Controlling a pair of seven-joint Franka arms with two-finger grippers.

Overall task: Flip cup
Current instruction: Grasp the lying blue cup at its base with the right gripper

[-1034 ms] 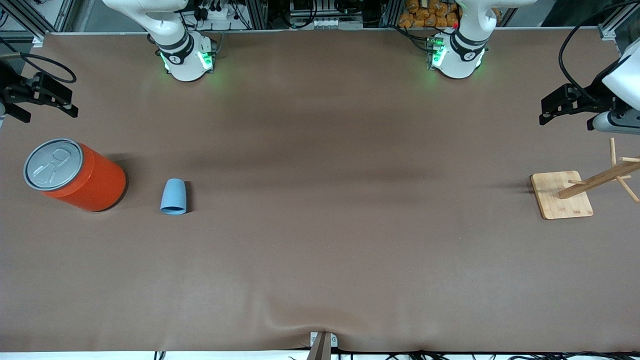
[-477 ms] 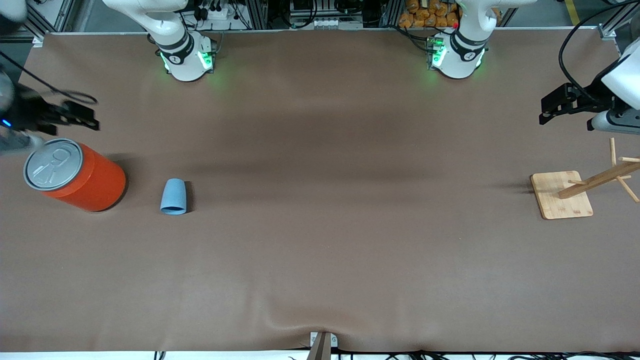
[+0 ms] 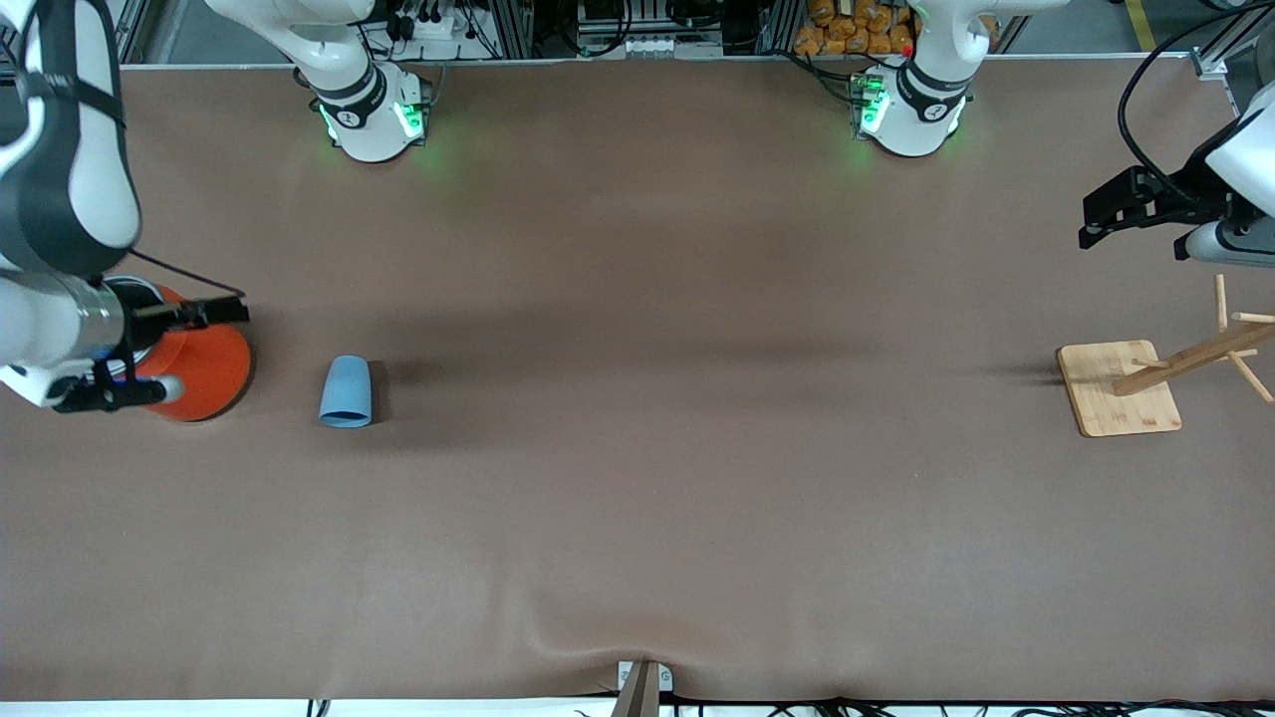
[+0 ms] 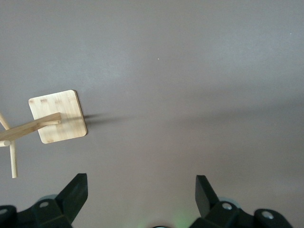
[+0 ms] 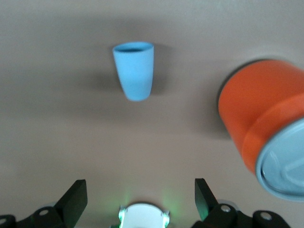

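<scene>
Front view: cup (image 3: 346, 391) beside orange can (image 3: 204, 370), bare table (image 3: 647, 478) around.

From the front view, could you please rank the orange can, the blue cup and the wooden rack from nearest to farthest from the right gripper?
The right gripper hangs high over the table.
1. Orange can: below it and off to one side, at the right arm's end of the table.
2. Blue cup: lying on its side beside the can, toward the table's middle.
3. Wooden rack: at the left arm's end, near the left gripper.
</scene>
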